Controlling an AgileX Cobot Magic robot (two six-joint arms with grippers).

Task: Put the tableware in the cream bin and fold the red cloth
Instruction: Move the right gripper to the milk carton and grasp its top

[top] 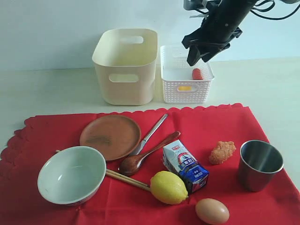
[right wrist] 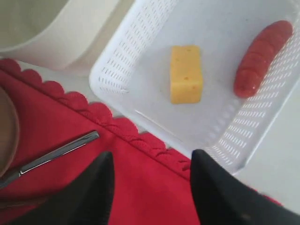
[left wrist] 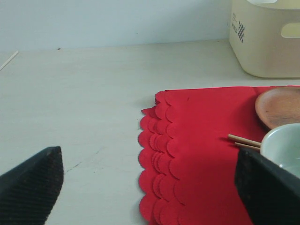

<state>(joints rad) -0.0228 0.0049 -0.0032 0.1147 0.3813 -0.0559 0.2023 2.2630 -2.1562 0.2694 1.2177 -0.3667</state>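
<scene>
Over white basket (top: 187, 93), one o'clock, my right gripper (top: 199, 58) hangs part-open, empty; left gripper (left wrist: 147, 157) gapes empty; bowl (top: 70, 176) pins red cloth (top: 225, 126).

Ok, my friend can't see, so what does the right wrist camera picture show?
A white perforated basket holds a yellow block that looks like cheese and a red sausage, lying apart. The right end effector is open and empty. The red cloth, with a slim metal utensil lying on it, ends in a scalloped edge beside the basket.
</scene>
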